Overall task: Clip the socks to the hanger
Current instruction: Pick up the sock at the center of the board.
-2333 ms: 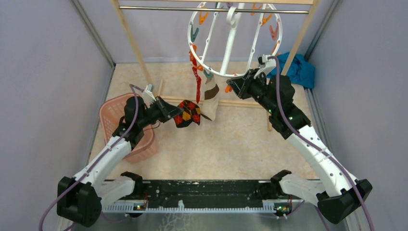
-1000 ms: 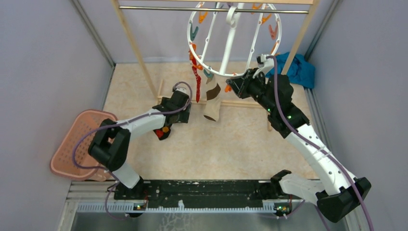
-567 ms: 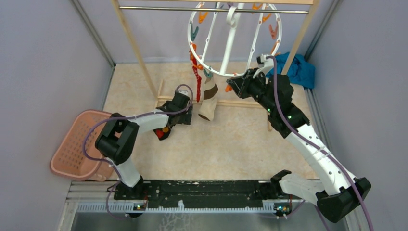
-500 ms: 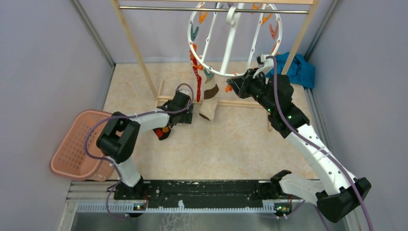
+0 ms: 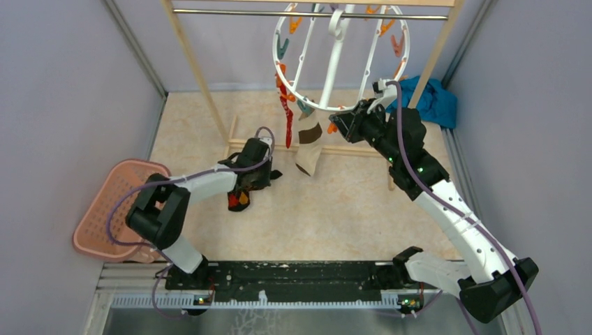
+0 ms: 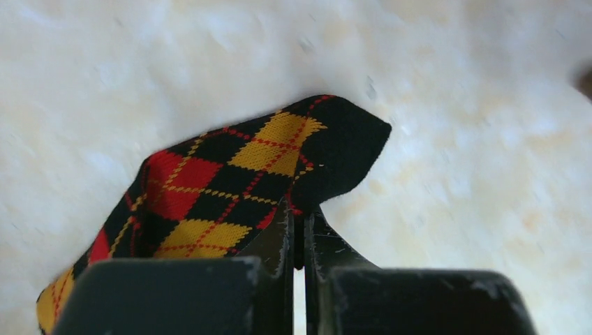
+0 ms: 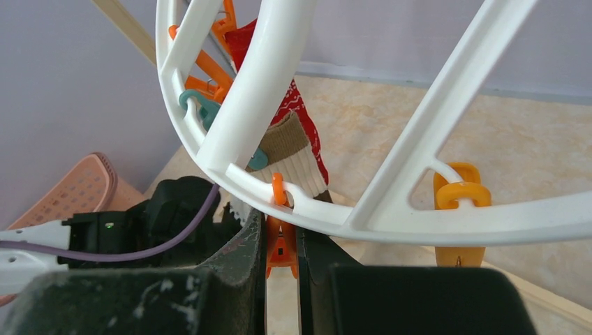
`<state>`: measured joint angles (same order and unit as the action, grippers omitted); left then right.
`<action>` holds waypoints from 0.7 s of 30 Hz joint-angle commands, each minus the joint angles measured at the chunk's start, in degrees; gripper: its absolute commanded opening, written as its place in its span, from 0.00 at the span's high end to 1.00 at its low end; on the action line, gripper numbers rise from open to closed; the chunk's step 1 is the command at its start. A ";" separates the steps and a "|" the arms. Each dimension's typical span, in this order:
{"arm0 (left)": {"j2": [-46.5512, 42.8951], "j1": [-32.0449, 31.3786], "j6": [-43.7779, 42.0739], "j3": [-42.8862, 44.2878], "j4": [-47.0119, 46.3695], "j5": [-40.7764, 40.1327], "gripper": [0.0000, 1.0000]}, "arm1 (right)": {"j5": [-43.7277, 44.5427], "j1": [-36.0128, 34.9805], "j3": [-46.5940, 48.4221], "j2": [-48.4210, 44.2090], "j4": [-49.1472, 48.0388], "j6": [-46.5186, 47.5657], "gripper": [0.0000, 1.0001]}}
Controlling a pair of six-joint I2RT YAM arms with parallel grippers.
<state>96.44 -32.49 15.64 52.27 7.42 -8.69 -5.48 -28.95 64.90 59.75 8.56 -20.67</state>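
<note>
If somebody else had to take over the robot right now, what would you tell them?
Left gripper: shut on the edge of the checked sock, low by the table.
Right gripper: shut on an orange clip at the hanger's lower rim.
Done: a red sock and a beige sock hang clipped on the hanger.
Left: bring the checked sock up to the held clip and clip it. Whether more socks wait in the basket cannot be seen.
</note>
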 commanded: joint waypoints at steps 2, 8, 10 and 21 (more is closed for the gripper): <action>-14.39 -0.25 0.99 -2.74 2.28 19.14 1.00 | -1.83 0.39 0.03 0.28 3.89 0.26 1.00; -25.94 -0.30 8.03 -2.26 -2.98 35.53 1.00 | -3.41 0.40 0.80 0.12 3.82 -0.06 1.00; -26.49 -0.37 10.25 -1.09 -4.16 40.03 1.00 | -4.45 0.39 1.17 -0.01 3.84 -0.20 1.00; -26.53 -2.80 20.01 3.04 -15.44 46.43 1.00 | -6.69 0.39 3.66 -0.76 4.96 -1.18 1.00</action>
<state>70.91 -33.98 31.11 52.95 -1.41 35.00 -9.32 -28.69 66.17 59.68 9.69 -21.26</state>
